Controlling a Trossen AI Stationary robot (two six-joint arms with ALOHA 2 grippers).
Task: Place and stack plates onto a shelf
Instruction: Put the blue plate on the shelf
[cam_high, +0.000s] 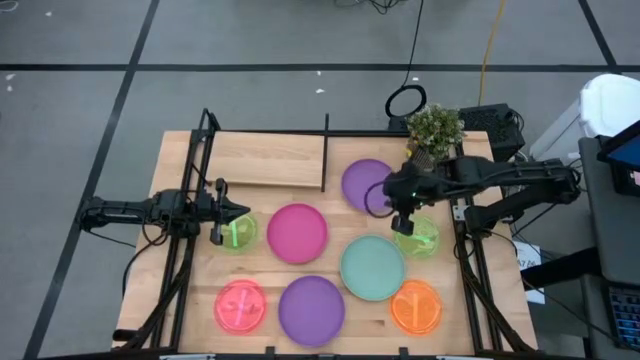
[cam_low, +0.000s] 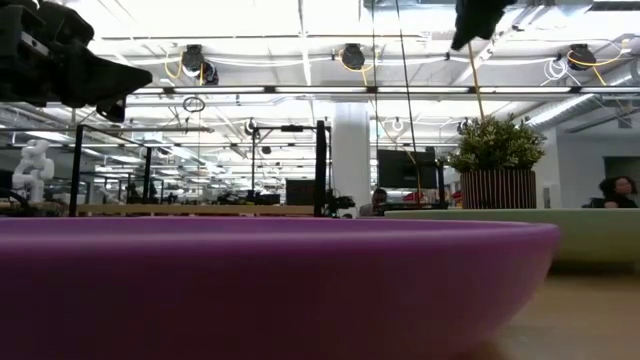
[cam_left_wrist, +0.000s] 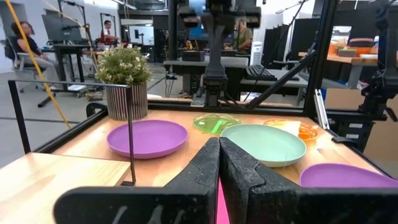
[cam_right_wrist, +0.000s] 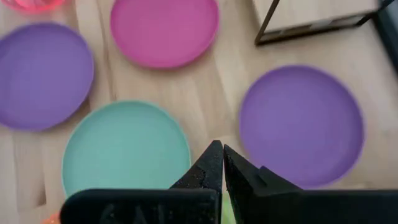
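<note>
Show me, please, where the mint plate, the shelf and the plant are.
mint plate (cam_high: 372, 267): high view, on its flat centre.
shelf (cam_high: 270, 160): high view, on the bare wood board.
plant (cam_high: 436, 128): high view, on its leaves.

A potted plant (cam_high: 435, 128) — leafy, in a ribbed pot — at the table's (cam_high: 500, 290) far right corner.

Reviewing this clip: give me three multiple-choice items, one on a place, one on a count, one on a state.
1. Over what does the right tool hover?
A. orange plate
B. neon green plate
C. shelf

2. How many purple plates are in the high view?
A. one
B. two
C. four

3. How stands the shelf?
A. bare
B. one plate on it
C. a stack on it

Key:
1 B, it sits above the neon green plate.
2 B, one by the plant, one at the near edge.
3 A, only wood shows.
</note>
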